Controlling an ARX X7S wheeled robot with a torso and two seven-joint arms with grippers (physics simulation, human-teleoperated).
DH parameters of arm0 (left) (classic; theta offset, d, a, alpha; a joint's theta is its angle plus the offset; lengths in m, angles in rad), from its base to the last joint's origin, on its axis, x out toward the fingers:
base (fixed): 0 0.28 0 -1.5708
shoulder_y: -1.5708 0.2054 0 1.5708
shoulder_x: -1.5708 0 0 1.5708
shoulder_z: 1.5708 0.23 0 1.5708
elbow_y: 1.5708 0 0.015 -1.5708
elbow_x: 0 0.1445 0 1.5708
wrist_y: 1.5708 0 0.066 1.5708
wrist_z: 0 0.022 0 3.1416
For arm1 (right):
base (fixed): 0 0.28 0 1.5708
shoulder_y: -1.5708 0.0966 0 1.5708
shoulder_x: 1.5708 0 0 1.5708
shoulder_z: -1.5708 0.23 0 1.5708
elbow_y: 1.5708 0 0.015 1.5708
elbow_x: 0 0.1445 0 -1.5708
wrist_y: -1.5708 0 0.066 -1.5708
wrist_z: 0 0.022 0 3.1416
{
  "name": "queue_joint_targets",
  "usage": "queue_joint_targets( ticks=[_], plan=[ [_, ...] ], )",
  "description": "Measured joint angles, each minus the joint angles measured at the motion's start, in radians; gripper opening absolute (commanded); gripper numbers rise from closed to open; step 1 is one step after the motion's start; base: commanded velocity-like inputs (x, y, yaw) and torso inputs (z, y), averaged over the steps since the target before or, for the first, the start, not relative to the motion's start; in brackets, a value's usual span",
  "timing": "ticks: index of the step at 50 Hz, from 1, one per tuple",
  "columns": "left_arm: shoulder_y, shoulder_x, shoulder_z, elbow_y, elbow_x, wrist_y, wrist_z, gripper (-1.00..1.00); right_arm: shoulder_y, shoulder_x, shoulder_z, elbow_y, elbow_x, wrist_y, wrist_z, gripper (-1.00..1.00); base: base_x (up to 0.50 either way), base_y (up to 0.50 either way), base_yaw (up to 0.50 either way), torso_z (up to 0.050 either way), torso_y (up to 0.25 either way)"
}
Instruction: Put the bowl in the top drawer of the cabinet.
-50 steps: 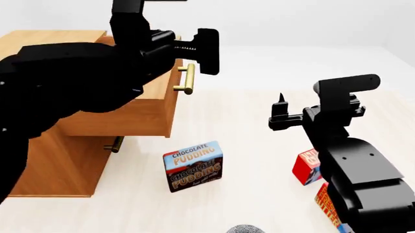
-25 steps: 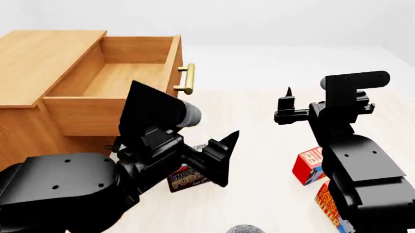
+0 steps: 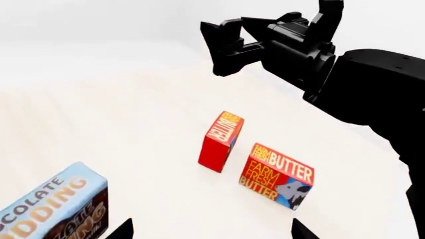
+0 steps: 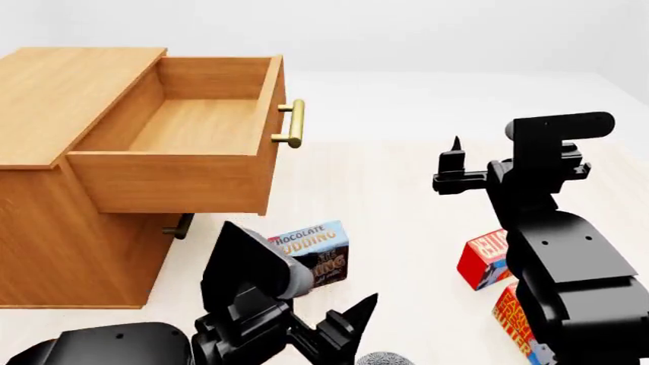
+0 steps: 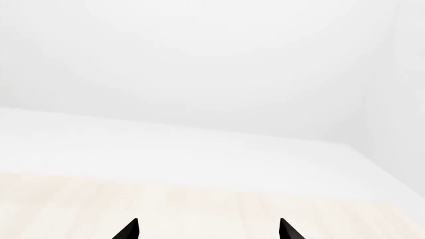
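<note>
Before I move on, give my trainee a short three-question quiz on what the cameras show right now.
1. True or false: the top drawer of the cabinet stands open with nothing in it.
2. Which box lies nearest the left gripper in the head view? A) the chocolate pudding box B) the Farm Fresh Butter box C) the red box
3. Fill in: the bowl shows only as a sliver at the ____ edge of the head view.

Key: 1 true; 2 A; 3 bottom. For reference, both the left gripper and the right gripper are open and hold nothing.
</note>
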Motion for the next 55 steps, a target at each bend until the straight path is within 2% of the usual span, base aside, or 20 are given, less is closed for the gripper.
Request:
queue_joint_targets(
  ticks=[24,55],
  plan=[
    [0.150,0.068,0.107,-0.100,0.129,0.012,0.071,1.00,0.000,-0.001,-0.001,0.009,0.009,-0.010,0.002,1.00,0.00,0.00,0.00,0.000,0.000],
    [0.219,0.166,0.200,-0.292,0.229,-0.007,0.126,1.00,-0.007,0.002,-0.005,0.033,0.016,-0.035,0.002,1.00,0.00,0.00,0.00,0.000,0.000]
  ],
)
